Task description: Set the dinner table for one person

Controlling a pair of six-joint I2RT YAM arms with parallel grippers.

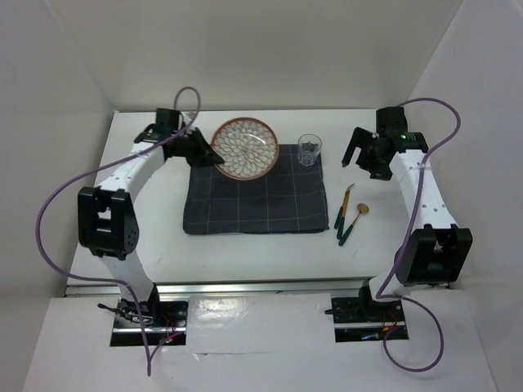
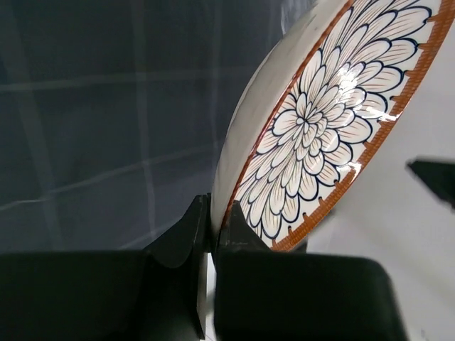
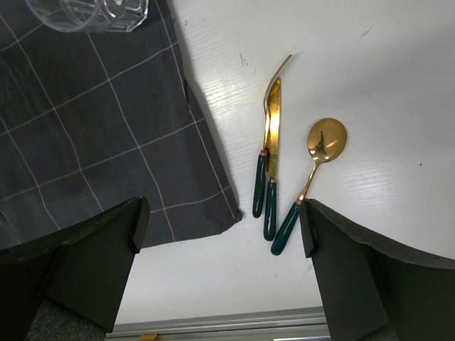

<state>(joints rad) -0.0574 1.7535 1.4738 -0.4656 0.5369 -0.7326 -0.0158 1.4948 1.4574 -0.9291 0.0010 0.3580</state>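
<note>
Over checked cloth [image 1: 253, 200], left gripper [image 2: 213, 217] pinches the glossy round petal-patterned plate [image 2: 320, 128]; right gripper [image 3: 222, 213] gapes wide.

The cloth [image 1: 253, 204] is taken up along its far edge by plate [image 1: 245, 149] and glass [image 1: 310, 149]; its near half is left open. The tabletop [image 1: 245, 257] to its right is blocked by cutlery [image 1: 350, 216].

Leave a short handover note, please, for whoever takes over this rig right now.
The left gripper is shut on the rim of the patterned plate, which is tilted over the far left of the checked cloth.
The right gripper is open and holds nothing, above the cutlery.
The glass stands on the cloth's far right corner. The fork, knife and spoon lie on the white table, right of the cloth.
Done: cloth and glass. Left: set the plate flat, probably arrange cutlery.
</note>
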